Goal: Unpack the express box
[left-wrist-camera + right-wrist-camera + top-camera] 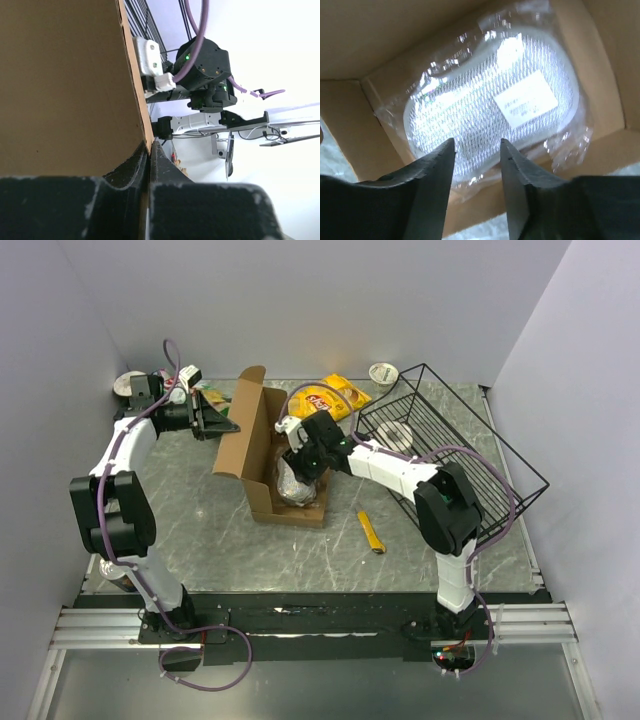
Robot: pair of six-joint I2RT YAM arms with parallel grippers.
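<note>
Box: express box point(247, 435) open mid-table, lid stood up on its L side.
L arm: left gripper point(149, 156) pinched tight on lid's edge, cardboard betw. the fingers.
R arm: right gripper point(477, 145) jaws apart, holding nothing, hanging over box tray, pointing down into it.
Contents: plastic-bagged white mesh item point(490, 105) lies in tray, just under R fingers; touching or not, can't tell.
Nearby: wire basket point(450, 440) to R of box; yellow bag point(335, 395) behind box.

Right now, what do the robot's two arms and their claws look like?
Both match: the left arm and right arm have white links between bulky black joints, each trailed by a purple cable. The left claw and right claw have matte black, tapering fingers. Small green lights glow on the right arm's black wrist housing.
</note>
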